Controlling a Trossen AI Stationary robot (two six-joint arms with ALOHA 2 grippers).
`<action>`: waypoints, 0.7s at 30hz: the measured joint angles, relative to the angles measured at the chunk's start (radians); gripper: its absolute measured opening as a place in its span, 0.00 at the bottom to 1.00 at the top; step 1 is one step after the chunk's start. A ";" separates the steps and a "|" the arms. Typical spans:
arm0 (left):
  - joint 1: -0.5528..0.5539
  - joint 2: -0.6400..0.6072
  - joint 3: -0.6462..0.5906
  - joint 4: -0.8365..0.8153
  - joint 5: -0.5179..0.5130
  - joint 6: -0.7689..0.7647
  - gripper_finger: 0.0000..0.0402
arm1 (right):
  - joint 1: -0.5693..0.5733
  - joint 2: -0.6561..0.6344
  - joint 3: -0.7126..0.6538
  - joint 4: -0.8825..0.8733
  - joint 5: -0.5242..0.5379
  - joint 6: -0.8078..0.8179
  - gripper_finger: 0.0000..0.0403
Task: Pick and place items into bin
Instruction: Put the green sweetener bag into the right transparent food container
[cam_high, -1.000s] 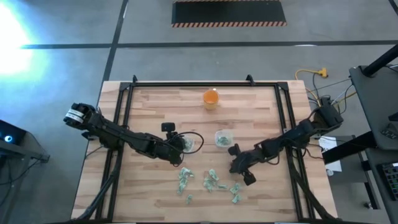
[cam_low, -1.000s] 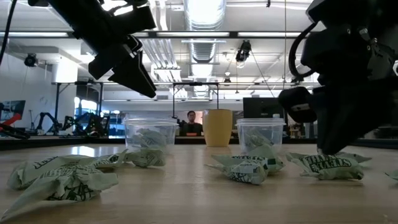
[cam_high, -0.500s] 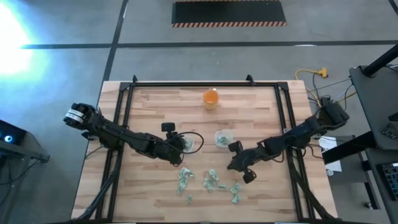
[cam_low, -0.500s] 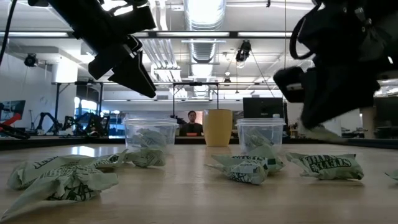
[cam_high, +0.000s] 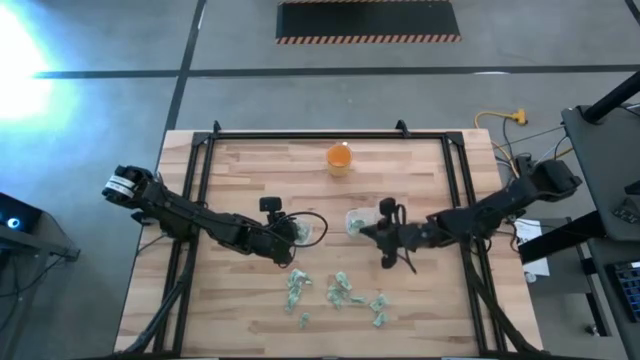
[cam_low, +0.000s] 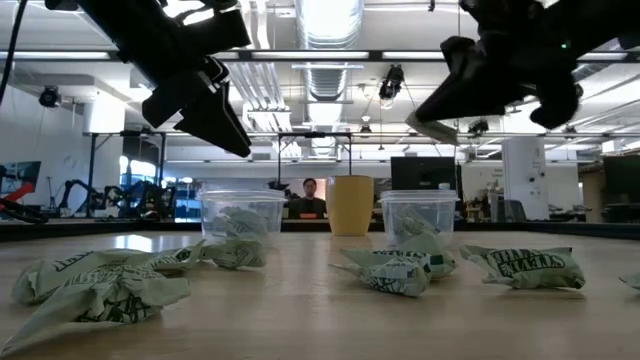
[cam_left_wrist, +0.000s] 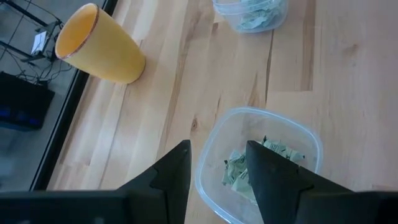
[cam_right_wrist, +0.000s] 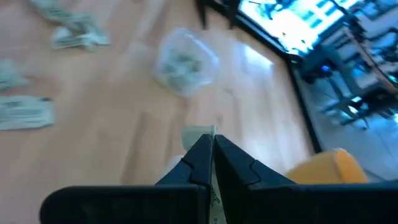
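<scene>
- The right gripper is pinching one pale wrinkly piece in its jaws, clamped tight on it.
- A second ago these jaws were low over the loose pieces; now they are lifted up and swung over beside the right tub, carrying the piece along.
- I think that means the pick is done, and dropping the piece into that tub is next.
- The left gripper is hanging over the left tub with its jaws apart and nothing in them; it is not moving at all.
- The left tub is already holding some green pieces, and the right tub is holding some too.
- The loose pieces are lying in a bunch closer to the desk's near edge, below both tubs.
- The orange cup is standing alone close to the desk's far edge, well apart from both arms.
- The two tubs are sitting side by side in the middle of the desk, so the two arms are getting close there.
- The desk's left and right sides are showing lots of bare wood, so there is plenty of room to swing out.
</scene>
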 joint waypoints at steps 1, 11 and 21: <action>0.000 0.000 0.000 0.000 0.000 0.000 0.34 | -0.014 -0.001 0.000 0.007 0.002 -0.002 0.02; 0.000 0.000 0.000 0.001 0.000 0.000 0.34 | -0.135 0.079 0.000 0.046 -0.001 0.024 0.02; 0.000 0.000 0.000 0.001 0.000 0.000 0.34 | -0.156 0.120 -0.001 0.046 -0.003 0.051 0.02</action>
